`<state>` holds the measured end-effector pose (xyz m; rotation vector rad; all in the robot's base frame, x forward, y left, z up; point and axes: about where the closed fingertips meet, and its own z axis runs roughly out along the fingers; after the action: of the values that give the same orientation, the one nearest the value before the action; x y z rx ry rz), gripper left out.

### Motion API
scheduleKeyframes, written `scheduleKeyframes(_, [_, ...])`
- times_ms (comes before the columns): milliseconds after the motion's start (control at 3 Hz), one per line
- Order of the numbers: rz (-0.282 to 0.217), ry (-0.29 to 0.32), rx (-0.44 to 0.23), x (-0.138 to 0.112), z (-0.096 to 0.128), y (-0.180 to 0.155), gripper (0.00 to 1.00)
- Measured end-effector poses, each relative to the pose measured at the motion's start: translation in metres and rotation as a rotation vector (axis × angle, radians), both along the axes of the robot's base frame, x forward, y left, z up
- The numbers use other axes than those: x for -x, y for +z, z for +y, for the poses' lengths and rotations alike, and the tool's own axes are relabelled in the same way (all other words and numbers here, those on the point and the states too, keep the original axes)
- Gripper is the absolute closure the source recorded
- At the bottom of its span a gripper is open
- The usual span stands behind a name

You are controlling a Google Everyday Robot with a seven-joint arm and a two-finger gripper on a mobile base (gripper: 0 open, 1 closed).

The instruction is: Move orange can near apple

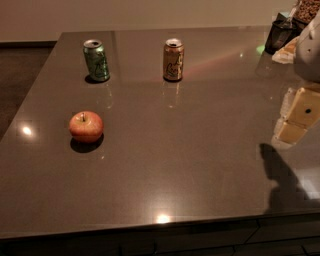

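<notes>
The orange can (pixel 173 60) stands upright at the back middle of the dark counter (pixel 190 165), orange-brown with a silver top and a pale drawing. The apple (pixel 86 126), red-orange with a short stem, sits at the left, well in front of and to the left of the can. My gripper (pixel 296 119) hangs above the counter at the right edge of the camera view, far from both the can and the apple. Nothing shows in it. Its shadow falls on the counter below it.
A green can (pixel 96 60) stands upright at the back left, behind the apple. A dark container (pixel 279 35) and snack packs (pixel 305 10) crowd the back right corner. The counter's front edge runs along the bottom; floor lies to the left.
</notes>
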<state>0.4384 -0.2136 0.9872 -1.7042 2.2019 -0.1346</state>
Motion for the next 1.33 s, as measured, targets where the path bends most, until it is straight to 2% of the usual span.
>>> scheduleKeyframes(333, [0.000,0.000,0.000,0.000,0.000,0.000,0.00])
scheduleKeyframes(667, [-0.035,-0.013,-0.047,-0.035,0.009,0.007,0.00])
scheduleKeyframes(1000, [-0.074,-0.018,-0.116,-0.089,0.025,0.007,0.00])
scheduleKeyframes(1333, [-0.101,-0.054,-0.174,-0.147,0.036,0.000,0.00])
